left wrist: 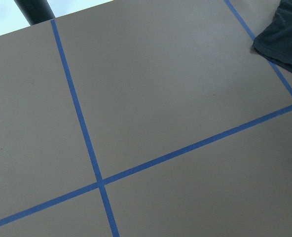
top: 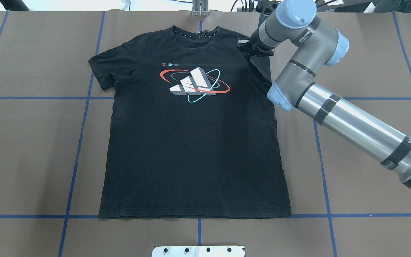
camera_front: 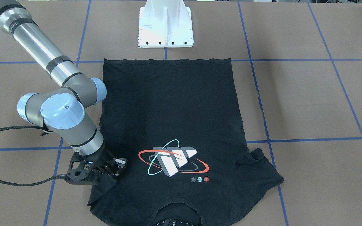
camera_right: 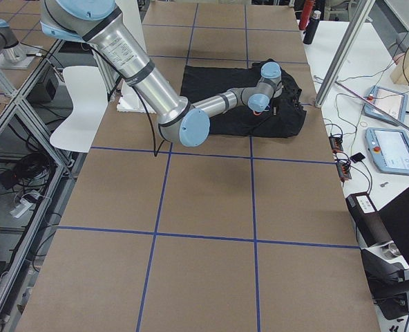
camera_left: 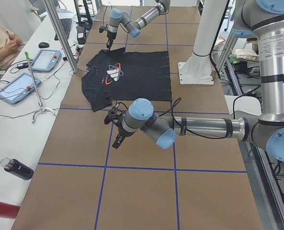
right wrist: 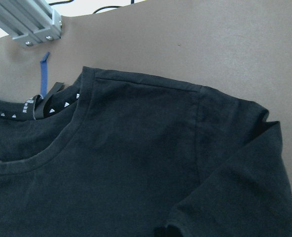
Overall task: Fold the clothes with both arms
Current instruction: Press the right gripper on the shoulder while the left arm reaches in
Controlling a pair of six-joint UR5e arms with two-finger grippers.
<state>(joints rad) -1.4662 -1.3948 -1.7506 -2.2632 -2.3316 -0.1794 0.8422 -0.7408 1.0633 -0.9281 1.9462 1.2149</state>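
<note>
Front view: brown paper-covered table [camera_front: 309, 100] w/ blue tape [camera_front: 306, 138] grid, white pedestal base [camera_front: 166, 31] at the far edge. Black T-shirt [camera_front: 168, 110] lies flat, logo [camera_front: 173, 160] side up, hem toward the base, collar at the near edge. Right arm [camera_front: 42, 59] comes in from view's left. Right gripper [camera_front: 107, 174] is raised above the sleeve/shoulder area on that side. Its fingers blend w/ the black cloth, but they are shut, likely on a thin fold of the shirt.

Overhead: T-shirt mid-table across several grid squares. Sleeve on view's left is spread out. Right gripper mostly hidden under its wrist, at the shoulder beside the collar. Aluminium post [top: 200, 9] just past the collar.

Left-side view: left arm [camera_left: 204, 127] well above bare table. Left gripper [camera_left: 117, 129] near the T-shirt's sleeve but apart from it; fingers wide open. White bench [camera_left: 17, 129] alongside w/ tablets [camera_left: 46, 60], black bottle [camera_left: 17, 168], an operator [camera_left: 0, 43].

Right-side view: right arm stretches over the T-shirt; more tablets on the bench, cables on the floor.

Left wrist cam: bare table, tape cross, a T-shirt corner top right.

Right wrist cam: collar, shoulder seam, sleeve w/ a fold at its edge.
</note>
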